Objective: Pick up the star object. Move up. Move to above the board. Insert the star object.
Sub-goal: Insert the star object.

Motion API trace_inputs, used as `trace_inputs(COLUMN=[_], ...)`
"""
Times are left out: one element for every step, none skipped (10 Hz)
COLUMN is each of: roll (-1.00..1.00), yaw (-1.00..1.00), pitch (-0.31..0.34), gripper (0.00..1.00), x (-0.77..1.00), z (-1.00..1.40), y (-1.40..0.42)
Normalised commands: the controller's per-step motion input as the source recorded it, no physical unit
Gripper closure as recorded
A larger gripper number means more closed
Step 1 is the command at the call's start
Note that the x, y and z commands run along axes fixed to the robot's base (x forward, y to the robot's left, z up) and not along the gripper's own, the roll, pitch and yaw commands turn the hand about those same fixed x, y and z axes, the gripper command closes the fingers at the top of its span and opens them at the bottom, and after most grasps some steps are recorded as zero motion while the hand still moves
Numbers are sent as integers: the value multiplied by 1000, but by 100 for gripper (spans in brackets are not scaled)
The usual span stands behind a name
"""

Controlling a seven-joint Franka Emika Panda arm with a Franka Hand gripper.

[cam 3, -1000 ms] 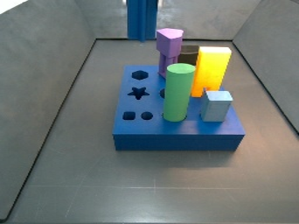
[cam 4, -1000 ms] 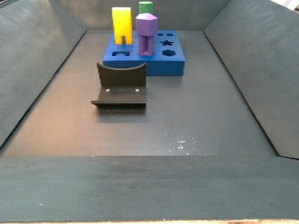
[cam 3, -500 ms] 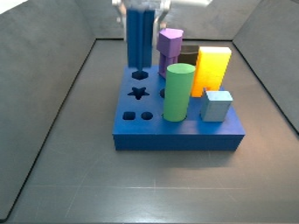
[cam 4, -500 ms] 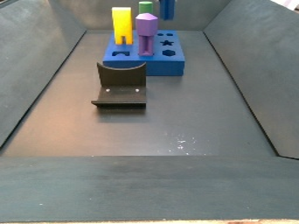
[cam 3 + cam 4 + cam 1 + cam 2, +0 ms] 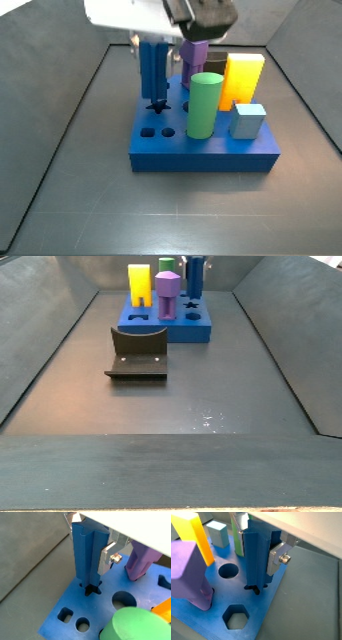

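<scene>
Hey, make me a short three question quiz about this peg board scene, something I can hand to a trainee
1. True or false: the claw is shut on the star object, holding it upright over the board.
2. Which hole does the star object's lower end meet in both wrist views? A. the hexagon hole B. the star hole C. the round hole
3. In a side view, which post stands right beside the held star object, farther back on the board: the purple hexagonal post or the green cylinder?

Key: 1 true. 2 B, the star hole. 3 the purple hexagonal post.
</scene>
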Motion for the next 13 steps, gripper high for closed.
trace_inputs(roll=[173,124,117,67,44,74,67,46,69,67,63,70,96], yaw=[0,0,0,0,-57,-46,-60,-83,-91,-74,-97,-66,0], pitch=[0,0,4,0,0,0,-7,-101,-110,-93,-74,-70,-99], gripper=[100,100,100,100,100,100,100,100,100,100,100,100,100], x=[131,129,91,109,171,111,69,0,-23,-146,-217,-194,-103], z=[-346,-197,-126,-94,-103,-174,-271,-480,-563,-497,-469,-486,-594], y=[0,0,0,0,-3,0,-17,-54,-97,-111,-111,-83,-77])
